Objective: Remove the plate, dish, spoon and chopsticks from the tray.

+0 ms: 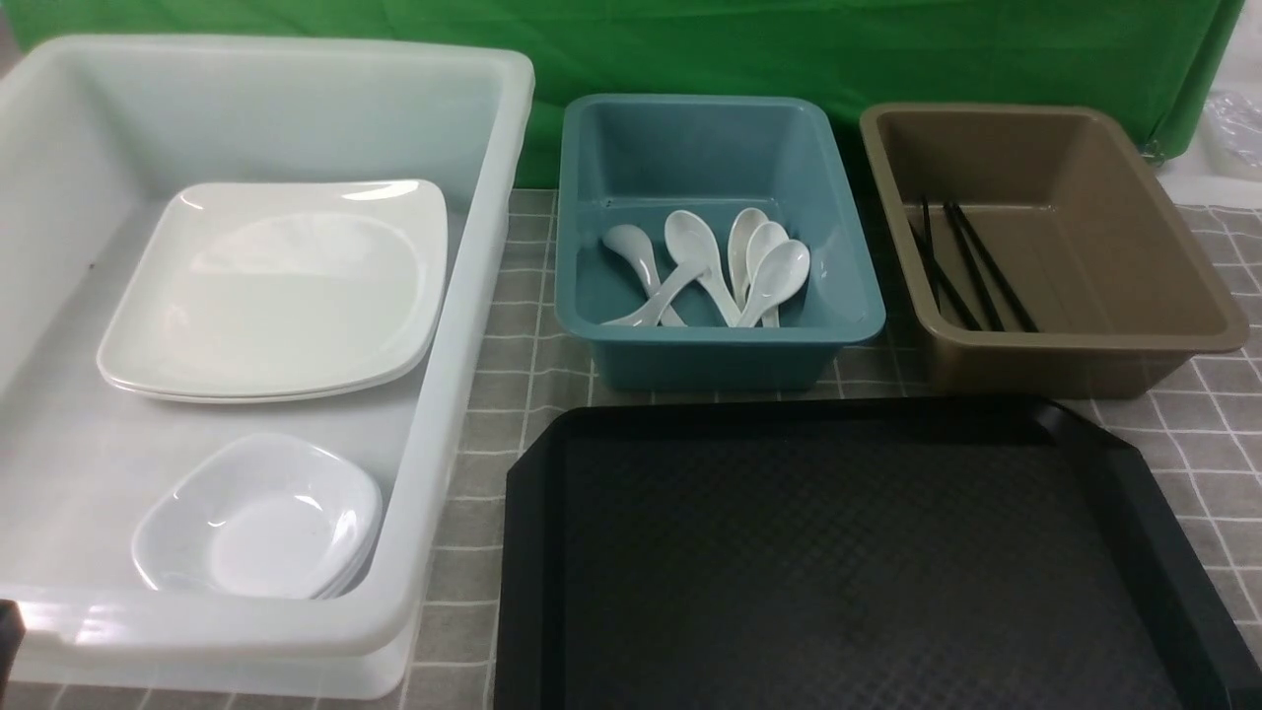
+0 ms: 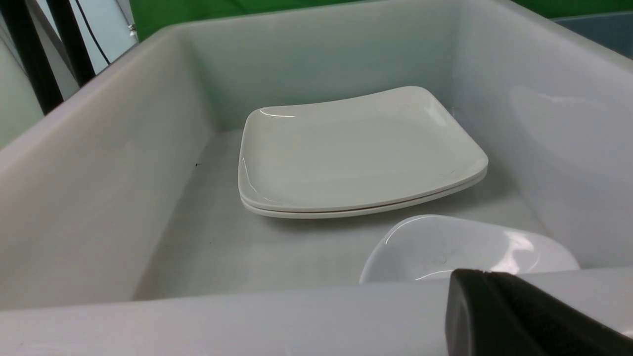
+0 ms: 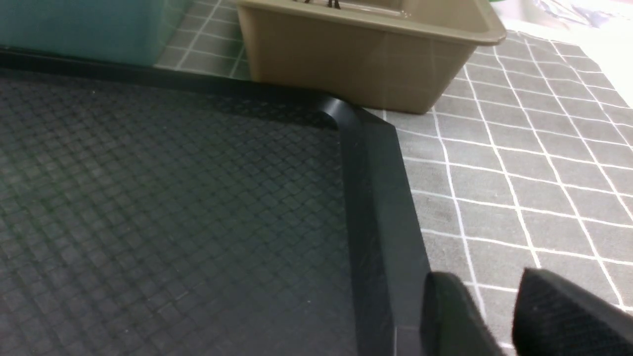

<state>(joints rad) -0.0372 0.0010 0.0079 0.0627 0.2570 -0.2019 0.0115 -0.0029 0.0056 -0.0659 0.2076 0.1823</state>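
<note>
The black tray (image 1: 848, 552) lies bare at the front, with nothing on its diamond-patterned surface (image 3: 148, 198). Two stacked white plates (image 1: 276, 286) (image 2: 356, 148) rest in the white tub, with a small stack of white dishes (image 1: 261, 518) (image 2: 445, 247) nearer me. Several white spoons (image 1: 710, 266) lie in the blue tub. Black chopsticks (image 1: 971, 266) lean in the brown tub. My left gripper (image 2: 479, 272) is shut and holds nothing, hovering at the white tub's near rim. My right gripper (image 3: 487, 272) is open and holds nothing, over the checked cloth just outside the tray's right rim.
The large white tub (image 1: 473, 296) stands left of the tray. The blue tub (image 1: 710, 118) and brown tub (image 1: 1085, 138) (image 3: 356, 59) stand side by side behind it. A grey checked cloth (image 1: 513, 394) covers the table, with a green backdrop behind.
</note>
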